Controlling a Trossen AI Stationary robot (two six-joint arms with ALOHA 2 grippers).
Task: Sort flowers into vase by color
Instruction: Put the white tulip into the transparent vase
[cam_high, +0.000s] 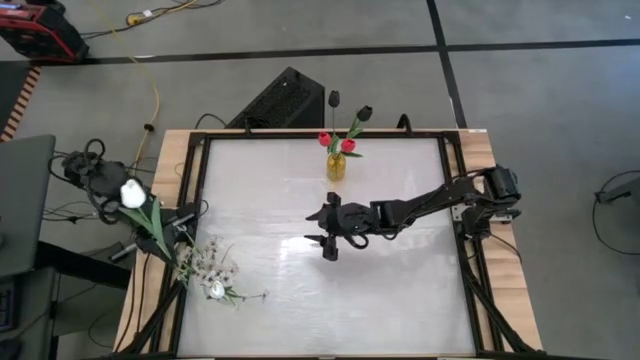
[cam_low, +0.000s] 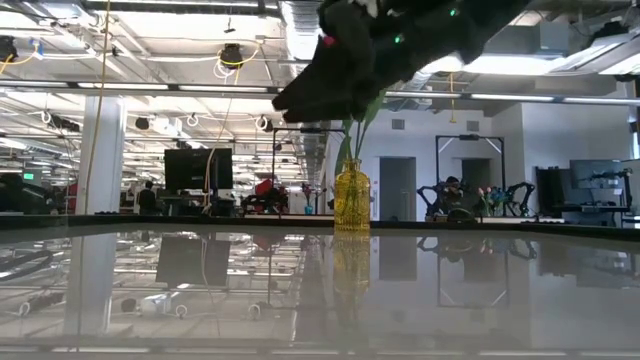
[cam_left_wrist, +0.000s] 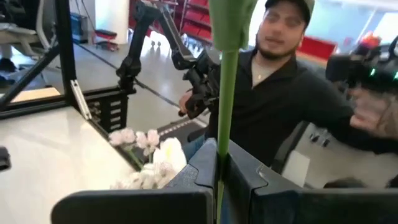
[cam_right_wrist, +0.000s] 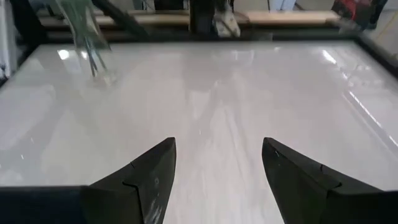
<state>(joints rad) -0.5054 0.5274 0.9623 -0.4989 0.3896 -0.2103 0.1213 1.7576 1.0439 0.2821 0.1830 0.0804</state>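
My left gripper pinches a white tulip by its stiff, light stem at frame left. My right gripper hovers mid-table, jaws wide (empty). The amber vase sits upper centre.

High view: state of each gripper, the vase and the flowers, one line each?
Left gripper: off the table's left edge, fingers shut on a white tulip stem.
Right gripper: over mid-table, fingers open, empty.
Vase: upright near the far edge, holding red tulips and black tulips.
White blossom spray: standing in a clear glass vase at the table's left edge.
Second white tulip: standing in the clear vase with the spray.
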